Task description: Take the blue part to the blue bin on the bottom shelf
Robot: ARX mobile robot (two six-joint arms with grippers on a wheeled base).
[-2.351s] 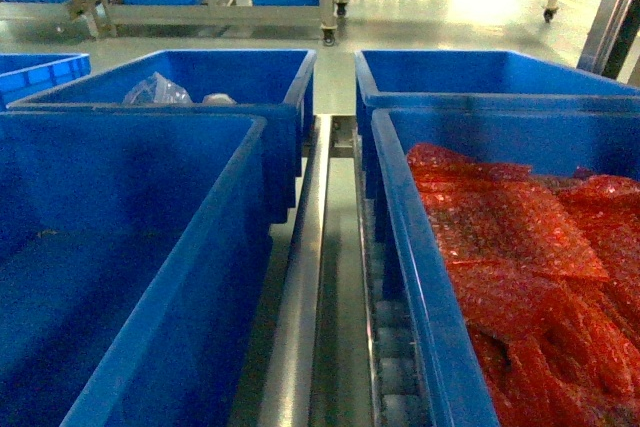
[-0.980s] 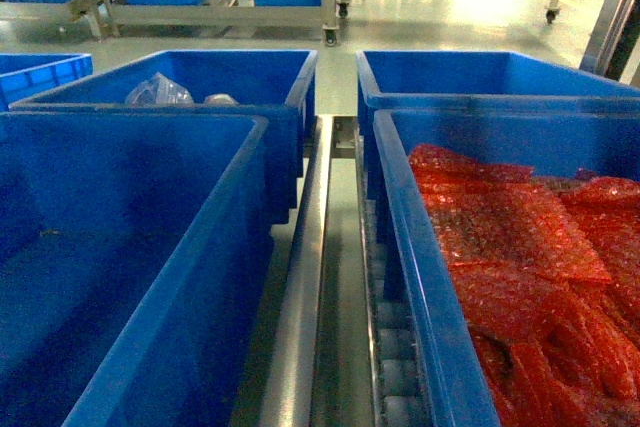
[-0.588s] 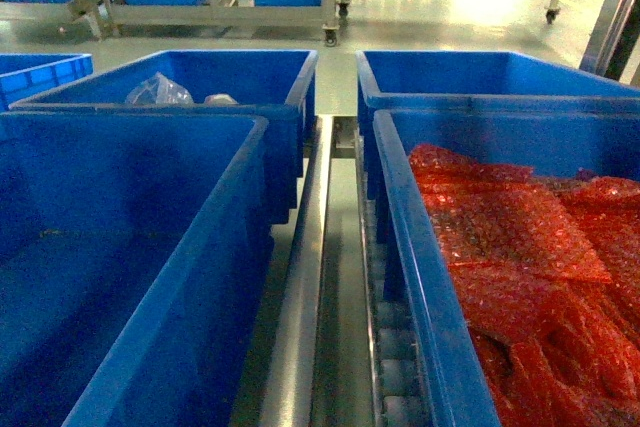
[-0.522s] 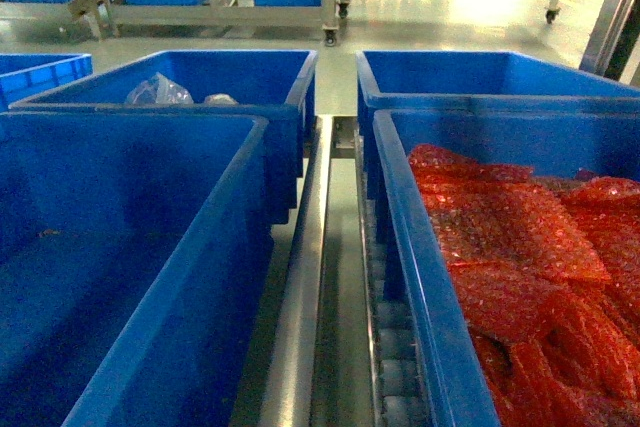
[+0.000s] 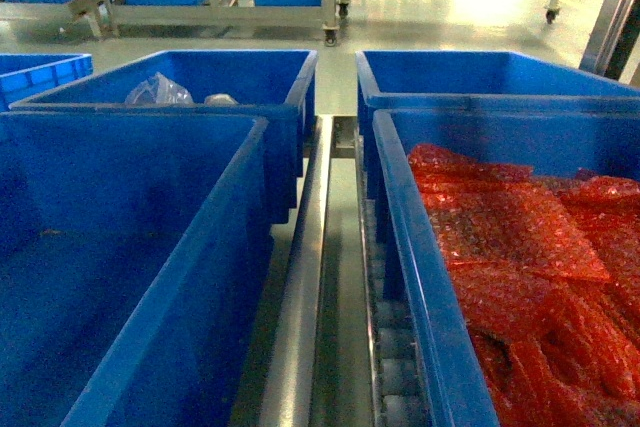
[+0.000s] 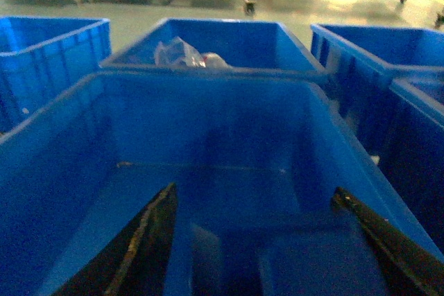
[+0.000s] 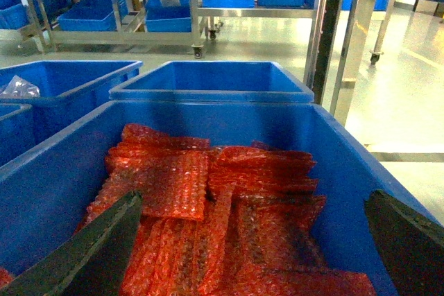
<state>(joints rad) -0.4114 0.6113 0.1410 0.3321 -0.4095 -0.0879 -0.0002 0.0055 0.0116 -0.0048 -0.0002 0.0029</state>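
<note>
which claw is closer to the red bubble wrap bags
Right. The right claw hangs open just above the red bubble wrap bags in their bin. The left claw is open over the neighbouring blue bin.

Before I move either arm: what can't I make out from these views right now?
- Blue part: a dim boxy shape between the left gripper's fingers, left wrist view; too dark and blurred to confirm.
- Far left bin's contents: head view, its walls hide all but a clear bag.
- Both grippers: out of head view; wrist views show their fingertips.
- Under the red bubble-wrap bags: hidden.
</note>
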